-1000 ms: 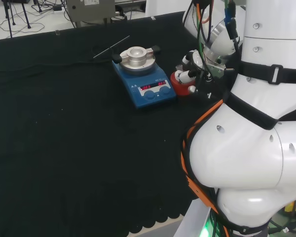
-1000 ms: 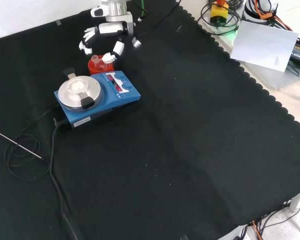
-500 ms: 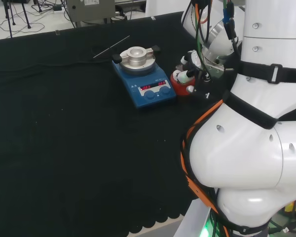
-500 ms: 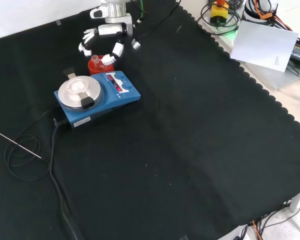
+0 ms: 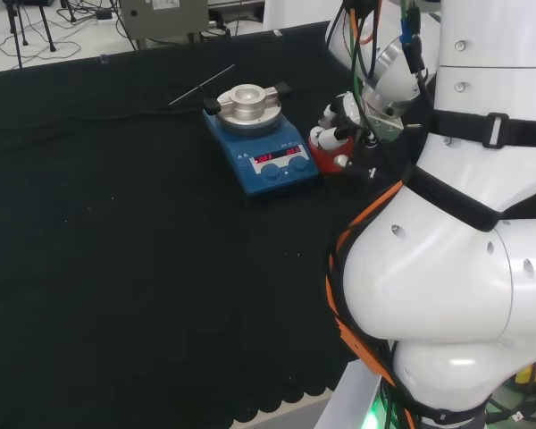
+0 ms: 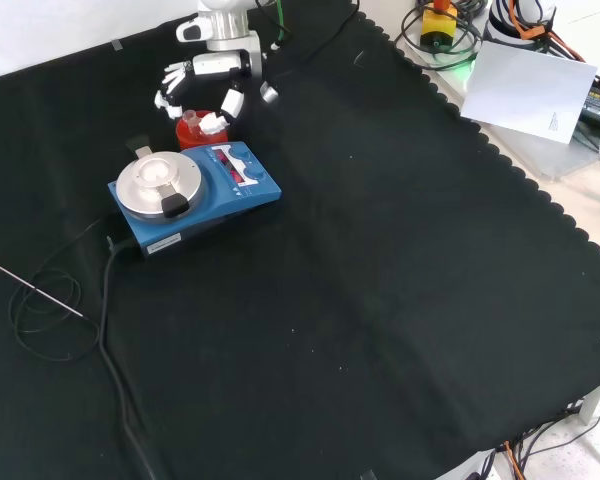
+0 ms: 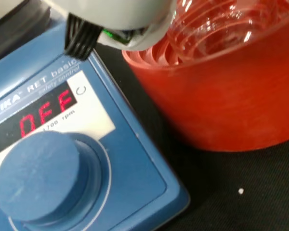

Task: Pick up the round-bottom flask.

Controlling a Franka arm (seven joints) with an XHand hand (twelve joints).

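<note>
Your hand hovers with fingers spread and curved around the clear round-bottom flask, not yet gripping; the flask sits in its red stand just beside the blue stirrer, kept upright

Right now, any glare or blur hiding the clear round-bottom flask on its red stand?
Wrist view: the clear round-bottom flask shows only as pale glints over the red ribbed stand; a blurred white part of the hand hangs before it. Front view: flask barely readable against the stand.
</note>
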